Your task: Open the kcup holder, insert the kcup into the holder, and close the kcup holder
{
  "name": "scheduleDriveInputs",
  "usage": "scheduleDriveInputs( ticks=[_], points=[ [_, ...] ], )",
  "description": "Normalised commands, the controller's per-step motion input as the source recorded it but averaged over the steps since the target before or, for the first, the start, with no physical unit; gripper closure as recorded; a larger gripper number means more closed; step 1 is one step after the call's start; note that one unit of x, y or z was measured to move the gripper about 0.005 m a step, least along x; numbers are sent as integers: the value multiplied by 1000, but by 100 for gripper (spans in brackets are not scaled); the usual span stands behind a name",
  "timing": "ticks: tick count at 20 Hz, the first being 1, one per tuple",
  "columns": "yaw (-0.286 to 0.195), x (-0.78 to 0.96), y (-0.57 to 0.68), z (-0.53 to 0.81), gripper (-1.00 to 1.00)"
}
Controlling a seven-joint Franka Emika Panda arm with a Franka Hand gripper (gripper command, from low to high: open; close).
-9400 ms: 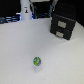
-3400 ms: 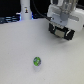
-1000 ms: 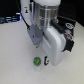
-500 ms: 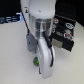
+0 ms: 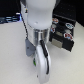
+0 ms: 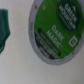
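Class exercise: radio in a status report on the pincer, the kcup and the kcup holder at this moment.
Pincer open, one finger seen at left of wrist view. Kcup fills wrist view, green lid up. Kcup holder behind, drawer looks pulled out. Nothing seen in the way.

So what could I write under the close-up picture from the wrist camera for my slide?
Wrist camera close above the kcup, its green lid reading "Dark Magic," on a pale table.

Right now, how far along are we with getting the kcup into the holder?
Done: the kcup holder appears to be open, its drawer pulled out toward the camera in the exterior view. In hand: the arm is low over the table, and the wrist view shows the kcup close beneath it; a pincer finger is in view, clear of the kcup, so it is not gripped yet. Left: grasp it, put it in the holder, close the drawer.
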Motion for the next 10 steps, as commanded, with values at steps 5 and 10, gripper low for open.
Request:
scheduleDriveInputs(
  ticks=[5,10],
  points=[
    [-12,7,-12,-102,-100],
    [5,23,71,-181,-100]
  ],
)
